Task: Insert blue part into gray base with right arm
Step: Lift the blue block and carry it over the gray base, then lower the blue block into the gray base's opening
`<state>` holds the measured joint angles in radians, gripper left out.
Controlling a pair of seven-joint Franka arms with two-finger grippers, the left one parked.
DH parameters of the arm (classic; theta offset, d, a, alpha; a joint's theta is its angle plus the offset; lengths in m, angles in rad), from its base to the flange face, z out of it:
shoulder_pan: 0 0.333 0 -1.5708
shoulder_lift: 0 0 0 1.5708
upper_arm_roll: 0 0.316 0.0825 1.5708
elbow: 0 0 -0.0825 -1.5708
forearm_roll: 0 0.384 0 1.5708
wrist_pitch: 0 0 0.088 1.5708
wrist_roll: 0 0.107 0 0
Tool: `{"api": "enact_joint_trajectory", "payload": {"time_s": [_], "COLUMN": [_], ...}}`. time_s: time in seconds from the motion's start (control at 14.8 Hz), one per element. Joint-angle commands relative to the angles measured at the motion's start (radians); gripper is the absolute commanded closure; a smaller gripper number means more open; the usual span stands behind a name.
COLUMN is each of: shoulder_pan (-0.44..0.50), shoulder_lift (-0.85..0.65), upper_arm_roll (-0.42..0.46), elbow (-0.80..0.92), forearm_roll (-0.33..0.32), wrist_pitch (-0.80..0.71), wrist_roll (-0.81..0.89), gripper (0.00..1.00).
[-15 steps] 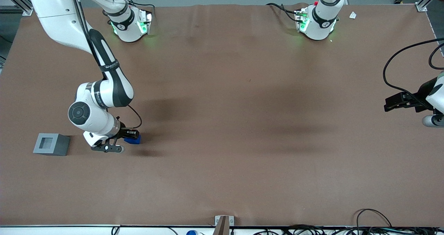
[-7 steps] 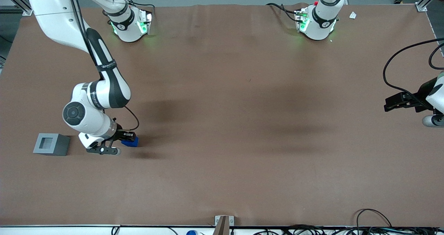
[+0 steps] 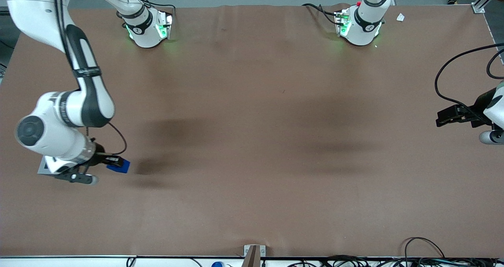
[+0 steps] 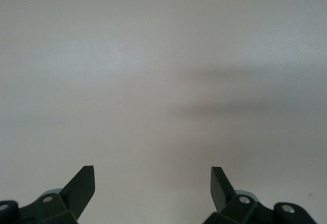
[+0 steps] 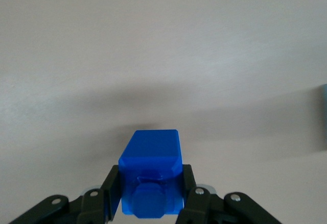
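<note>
Blue part [image 3: 119, 165] clamped in tool [image 5: 151, 193], lifted off surface [image 3: 275, 141]; gray base [image 3: 41, 168] near, mostly hidden by arm; insertion left.

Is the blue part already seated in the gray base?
No. The blue part is clamped between the fingers of the gripper above the table, and in the front view the arm hides most of the gray base.
</note>
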<state>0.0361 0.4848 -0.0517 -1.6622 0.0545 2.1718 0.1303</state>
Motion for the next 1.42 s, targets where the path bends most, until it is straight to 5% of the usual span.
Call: {"api": "enact_joint_trajectory", "payload": {"time_s": [0.0, 0.81, 1.35], "shoulder_pan": [-0.070, -0.311, -0.383], "shoulder_lift": [-0.032, -0.029, 0.044], "upper_arm_roll": [0.015, 0.016, 0.016], "elbow": [0.032, 0.070, 0.137], "forearm_roll": [-0.010, -0.010, -0.005], "wrist_pitch": [-0.047, -0.044, -0.075], "wrist_roll": [-0.072, -0.455, -0.506], "gripper": [0.75, 0.76, 0.78]}}
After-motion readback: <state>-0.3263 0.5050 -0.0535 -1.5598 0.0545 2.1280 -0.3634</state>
